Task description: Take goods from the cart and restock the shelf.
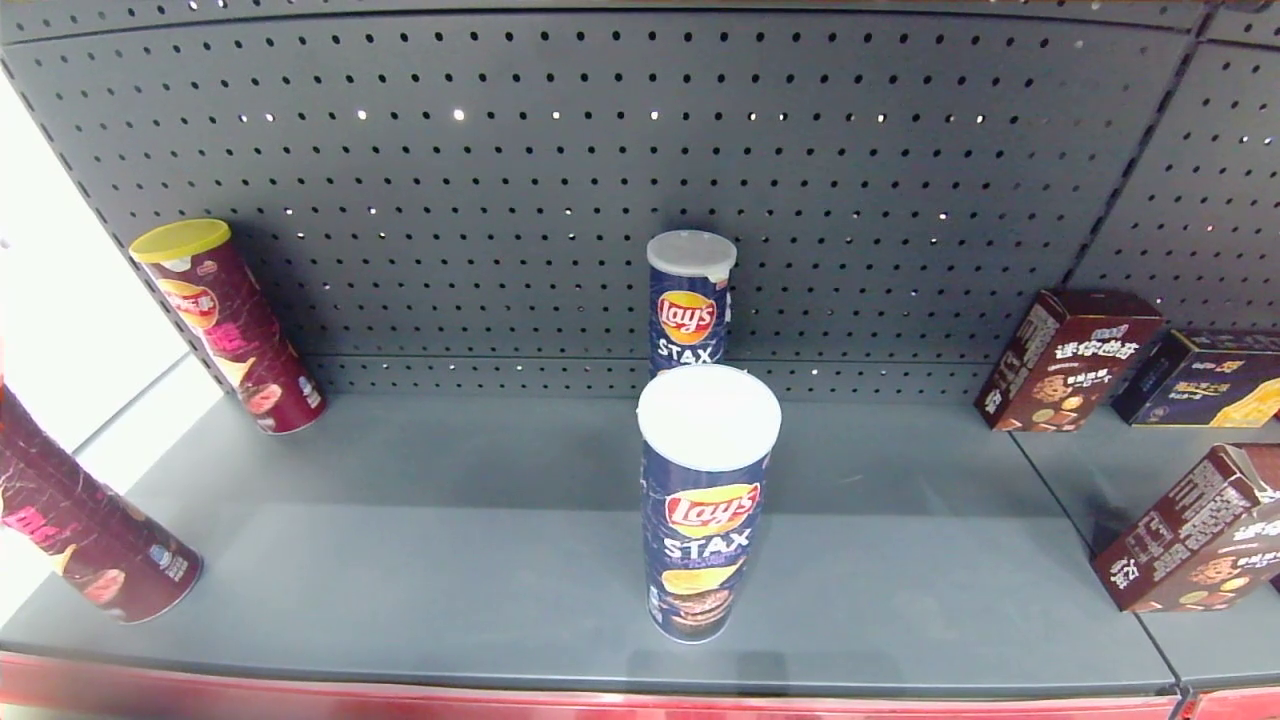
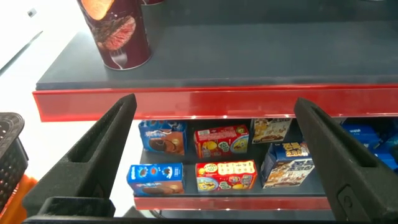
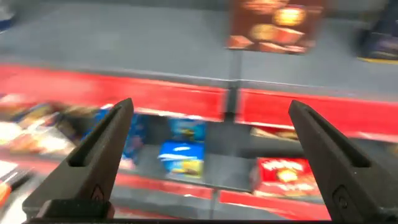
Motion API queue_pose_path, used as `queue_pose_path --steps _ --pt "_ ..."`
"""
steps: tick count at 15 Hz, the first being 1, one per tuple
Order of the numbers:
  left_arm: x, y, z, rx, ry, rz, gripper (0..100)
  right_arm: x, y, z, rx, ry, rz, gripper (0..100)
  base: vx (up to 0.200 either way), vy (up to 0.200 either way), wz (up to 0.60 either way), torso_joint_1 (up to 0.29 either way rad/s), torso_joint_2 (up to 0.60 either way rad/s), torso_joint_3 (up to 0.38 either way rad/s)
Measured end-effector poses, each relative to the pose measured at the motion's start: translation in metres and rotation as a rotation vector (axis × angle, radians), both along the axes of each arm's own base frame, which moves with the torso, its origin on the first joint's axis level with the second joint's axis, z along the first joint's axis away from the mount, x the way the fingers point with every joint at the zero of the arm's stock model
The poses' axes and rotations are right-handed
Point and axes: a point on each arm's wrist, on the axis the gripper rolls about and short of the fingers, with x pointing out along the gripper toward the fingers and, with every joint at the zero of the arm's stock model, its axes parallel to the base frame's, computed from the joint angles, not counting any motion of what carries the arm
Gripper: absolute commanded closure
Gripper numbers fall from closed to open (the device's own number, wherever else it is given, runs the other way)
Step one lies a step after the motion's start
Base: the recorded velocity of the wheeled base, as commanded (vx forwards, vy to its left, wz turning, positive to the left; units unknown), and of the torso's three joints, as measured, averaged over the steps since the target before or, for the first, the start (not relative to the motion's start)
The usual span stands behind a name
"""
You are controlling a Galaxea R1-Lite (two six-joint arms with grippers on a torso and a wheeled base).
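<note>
Two dark blue chip cans stand upright mid-shelf in the head view, one near the front edge (image 1: 707,505) and one against the pegboard (image 1: 689,303). Two maroon chip cans stand at the left, one at the back (image 1: 228,326) and one at the front corner (image 1: 85,520). My left gripper (image 2: 214,162) is open and holds nothing, in front of the shelf's red front edge (image 2: 217,102) and below the front maroon can (image 2: 118,31). My right gripper (image 3: 211,158) is also open with nothing in it, facing the red edge (image 3: 155,93) under a brown box (image 3: 277,25).
Brown snack boxes (image 1: 1065,360) (image 1: 1195,540) and a dark blue box (image 1: 1210,385) stand on the shelf section to the right. The lower shelf holds several small boxes (image 2: 221,142) (image 3: 181,155). A black basket edge (image 2: 9,155) sits at the left. The shelf floor (image 1: 450,520) between cans is bare.
</note>
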Motion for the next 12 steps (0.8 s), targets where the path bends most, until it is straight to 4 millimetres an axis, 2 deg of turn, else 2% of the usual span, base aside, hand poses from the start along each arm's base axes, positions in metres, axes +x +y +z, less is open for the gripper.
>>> queue_pose_path --steps 2,12 --pt "0.0000 0.0000 0.0000 0.000 0.000 0.001 0 -0.0024 0.0008 -0.0006 0.001 -0.032 -0.044 0 0.000 0.000 0.00 0.000 0.00 0.000" --pt "0.0001 0.0001 -0.0003 -0.006 0.001 0.006 0 -0.0066 0.0005 -0.0017 0.003 -0.087 -0.024 0 0.000 0.000 0.00 0.000 0.00 0.000"
